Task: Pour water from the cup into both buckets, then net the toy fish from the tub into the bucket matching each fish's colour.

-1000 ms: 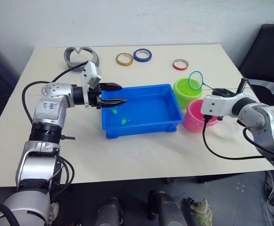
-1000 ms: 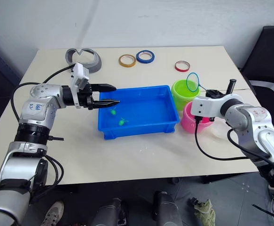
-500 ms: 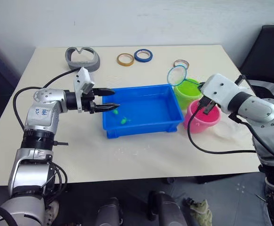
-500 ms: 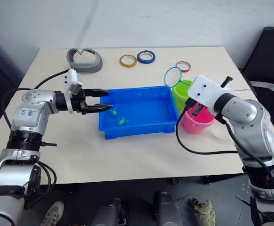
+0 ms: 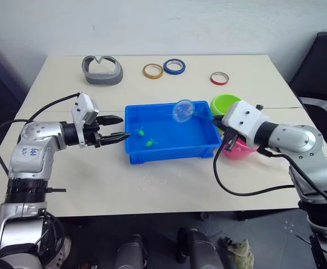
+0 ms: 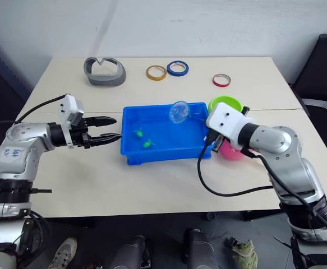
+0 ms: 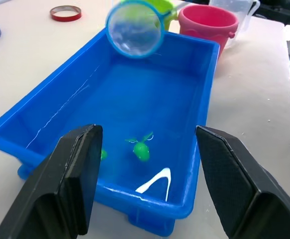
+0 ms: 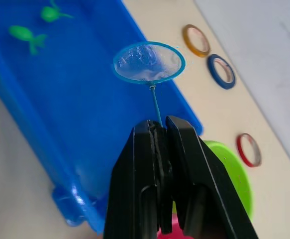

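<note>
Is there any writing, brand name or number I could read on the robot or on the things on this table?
Blue marks on the left forearm's grey casing: too blurred to read.
Nothing to read on the tub, the green bucket, the pink bucket, the net or the tape rings.

Your tub (image 7: 194, 64) reads as glossy blue plastic, smooth, with light streaks on its wet floor. The green fish (image 7: 141, 148) look like shiny moulded plastic. Net (image 8: 148, 62): thin blue rim, clear filmy mesh. Pink bucket (image 7: 207, 25) smooth plastic, slight sheen. The surface (image 5: 169, 185) is matt beige, smooth. Left end effector (image 7: 149, 184) fingers (image 7: 75, 181) are matt black plastic.
</note>
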{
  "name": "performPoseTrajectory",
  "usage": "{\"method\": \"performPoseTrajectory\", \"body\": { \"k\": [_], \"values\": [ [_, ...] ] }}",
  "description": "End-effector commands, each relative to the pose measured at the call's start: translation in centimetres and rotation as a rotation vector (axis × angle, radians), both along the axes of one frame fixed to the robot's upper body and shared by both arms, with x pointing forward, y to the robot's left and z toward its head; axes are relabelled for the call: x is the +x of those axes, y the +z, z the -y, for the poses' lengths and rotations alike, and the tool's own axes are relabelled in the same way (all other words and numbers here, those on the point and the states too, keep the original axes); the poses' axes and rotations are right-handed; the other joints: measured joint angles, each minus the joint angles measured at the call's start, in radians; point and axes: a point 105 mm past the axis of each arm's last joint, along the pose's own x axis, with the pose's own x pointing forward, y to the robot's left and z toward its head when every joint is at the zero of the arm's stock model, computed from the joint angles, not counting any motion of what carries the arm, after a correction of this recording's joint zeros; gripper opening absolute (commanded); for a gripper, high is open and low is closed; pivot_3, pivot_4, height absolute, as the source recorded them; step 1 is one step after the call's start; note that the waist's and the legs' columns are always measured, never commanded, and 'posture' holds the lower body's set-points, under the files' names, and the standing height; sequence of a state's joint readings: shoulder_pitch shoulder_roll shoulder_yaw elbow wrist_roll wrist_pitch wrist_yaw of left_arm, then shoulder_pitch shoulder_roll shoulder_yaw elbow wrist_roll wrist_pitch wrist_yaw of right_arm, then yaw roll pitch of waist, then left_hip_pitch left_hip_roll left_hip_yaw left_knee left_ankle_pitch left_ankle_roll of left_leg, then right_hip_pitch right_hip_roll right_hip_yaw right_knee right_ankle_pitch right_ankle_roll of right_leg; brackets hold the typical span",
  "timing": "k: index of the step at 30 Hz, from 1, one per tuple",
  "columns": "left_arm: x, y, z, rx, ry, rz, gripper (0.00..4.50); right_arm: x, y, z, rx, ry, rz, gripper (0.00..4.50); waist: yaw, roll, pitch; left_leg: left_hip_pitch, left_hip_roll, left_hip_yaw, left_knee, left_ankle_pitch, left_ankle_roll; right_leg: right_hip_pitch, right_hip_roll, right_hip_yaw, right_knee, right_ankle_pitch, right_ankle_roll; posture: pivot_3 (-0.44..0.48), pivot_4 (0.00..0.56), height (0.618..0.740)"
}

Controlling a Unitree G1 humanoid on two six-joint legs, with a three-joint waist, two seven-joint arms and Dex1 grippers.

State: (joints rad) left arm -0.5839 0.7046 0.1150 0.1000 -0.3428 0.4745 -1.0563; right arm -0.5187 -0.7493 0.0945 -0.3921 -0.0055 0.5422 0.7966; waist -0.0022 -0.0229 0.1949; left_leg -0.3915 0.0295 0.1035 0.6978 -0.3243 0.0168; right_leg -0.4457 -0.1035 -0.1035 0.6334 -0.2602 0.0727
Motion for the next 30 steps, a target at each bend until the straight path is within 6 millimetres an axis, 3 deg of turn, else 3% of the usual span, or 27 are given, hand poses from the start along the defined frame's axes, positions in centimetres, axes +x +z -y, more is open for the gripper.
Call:
{"method": "performPoseTrajectory", "body": {
  "k": [1, 13, 30],
  "values": [
    [-1.2, 0.9, -0.3, -0.012, 0.019, 0.037, 3.28, -0.8, 0.2, -1.2, -0.019, 0.066, 0.023, 0.0, 0.0, 0.0, 0.0, 0.0, 0.0, 0.0, 0.0, 0.0, 0.0, 0.0, -0.001, 0.0, 0.0, 0.0, 0.0, 0.0, 0.15, 0.713],
    [-3.4, -0.8, -1.2, 0.027, 0.072, -0.028, 3.28, -1.1, -2.1, -3.3, -0.028, 0.139, -0.045, 0.0, -0.001, 0.0, 0.0, 0.001, 0.0, 0.0, 0.0, 0.0, 0.0, 0.0, -0.005, 0.0, -0.003, 0.0, -0.001, 0.0, 0.15, 0.713],
    [-4.3, -0.9, -2.1, 0.021, 0.136, -0.04, 3.28, 0.5, -5.0, -4.4, -0.089, 0.094, -0.087, 0.0, -0.002, 0.0, 0.0, 0.001, 0.0, 0.0, 0.0, 0.0, 0.0, 0.0, -0.006, -0.001, -0.004, -0.001, -0.001, 0.0, 0.15, 0.713]
  ]
}}
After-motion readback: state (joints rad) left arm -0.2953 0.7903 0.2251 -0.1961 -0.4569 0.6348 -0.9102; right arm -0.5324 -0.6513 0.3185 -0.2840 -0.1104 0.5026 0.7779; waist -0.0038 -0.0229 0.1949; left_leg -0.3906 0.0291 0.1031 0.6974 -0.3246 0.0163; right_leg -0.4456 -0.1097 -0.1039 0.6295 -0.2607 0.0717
